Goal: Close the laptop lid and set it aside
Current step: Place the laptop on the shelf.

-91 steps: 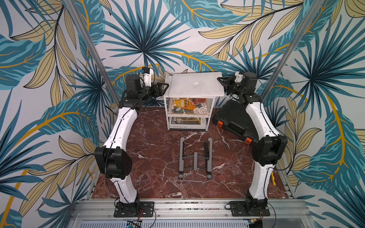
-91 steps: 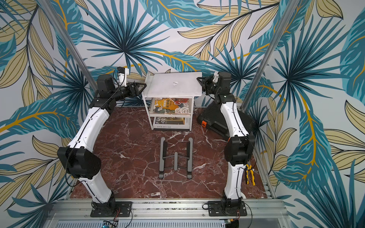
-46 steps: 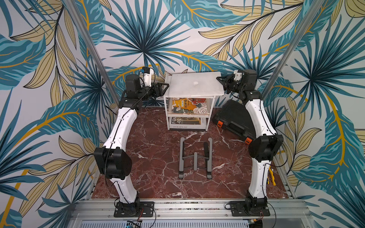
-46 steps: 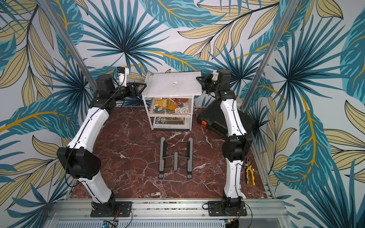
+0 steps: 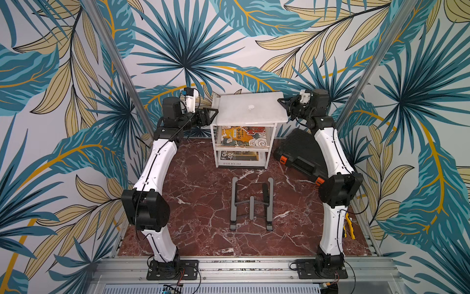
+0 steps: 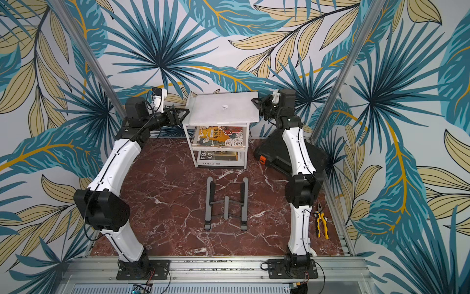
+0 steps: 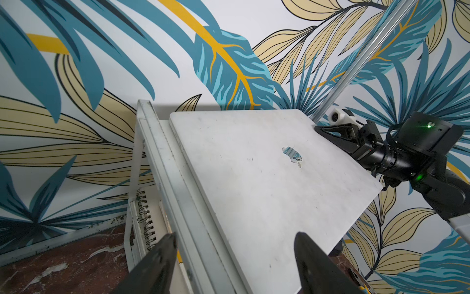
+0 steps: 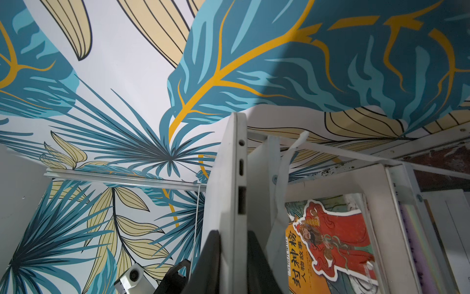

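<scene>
The laptop (image 5: 250,108) is seen shut on top of the white shelf unit (image 5: 216,142), with its screen and keys hidden. Its right edge is gripped by the right hand (image 8: 234,264). The left hand (image 7: 234,267) is held spread just beside the shelf's left edge; contact cannot be made out.

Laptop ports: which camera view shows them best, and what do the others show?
Right wrist view: the laptop is edge-on, ports facing the lens, near the right tool. Both top views and the left wrist view show only its closed lid, no ports.
</scene>
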